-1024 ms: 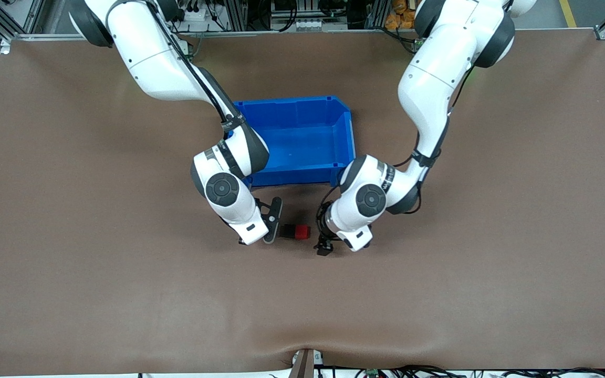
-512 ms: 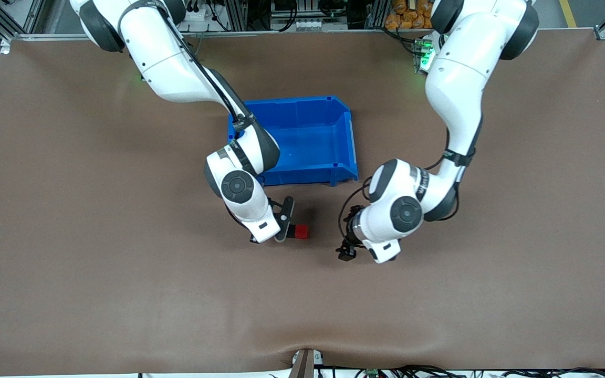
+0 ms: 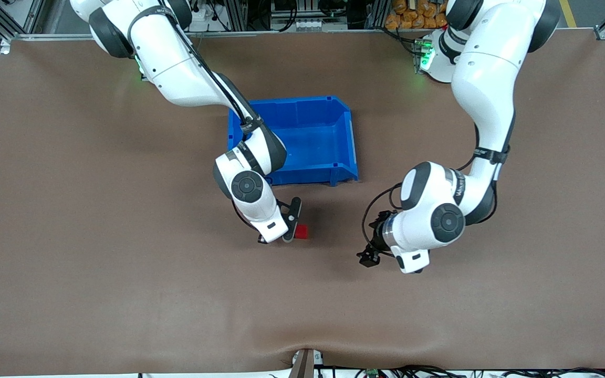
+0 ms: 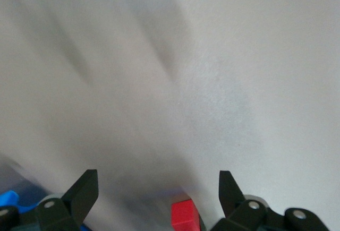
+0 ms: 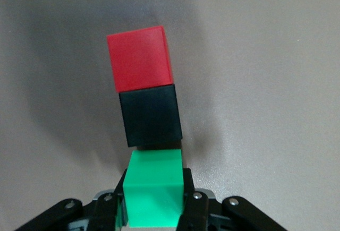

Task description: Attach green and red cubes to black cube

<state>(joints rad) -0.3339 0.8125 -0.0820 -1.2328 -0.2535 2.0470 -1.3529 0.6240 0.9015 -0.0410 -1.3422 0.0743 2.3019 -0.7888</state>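
Clamped in the right gripper (image 5: pixel 154 210) is the green cube (image 5: pixel 155 195), pinched between narrowly set fingers (image 5: pixel 192 210), one on each side. That green cube heads a straight row of three: the black cube (image 5: pixel 151 115) is pressed against it, and the red cube (image 5: pixel 140 58) is pressed against the black one in turn, all face to face. From the front camera only the red cube (image 3: pixel 302 231) of the row shows, peeking out beside the right gripper (image 3: pixel 288 231); the black and green cubes are covered by the arm's white wrist. The row sits nearer the front camera than the blue bin (image 3: pixel 345 137). Whether the cubes rest on the brown desk (image 3: pixel 124 294) or are lifted just clear of it I cannot tell.

The left gripper (image 3: pixel 368 258) hangs over bare desk toward the left arm's end, well apart from the cubes. Its fingers (image 4: pixel 84 191) are spread wide and hold nothing. In the left wrist view the red cube (image 4: pixel 185 214) shows between those fingers but farther off, cut by the picture's edge, and a sliver of the blue bin (image 4: pixel 13 199) shows in a corner. Much of that view is smeared, so the desk (image 4: pixel 228 71) surface there is hard to read.
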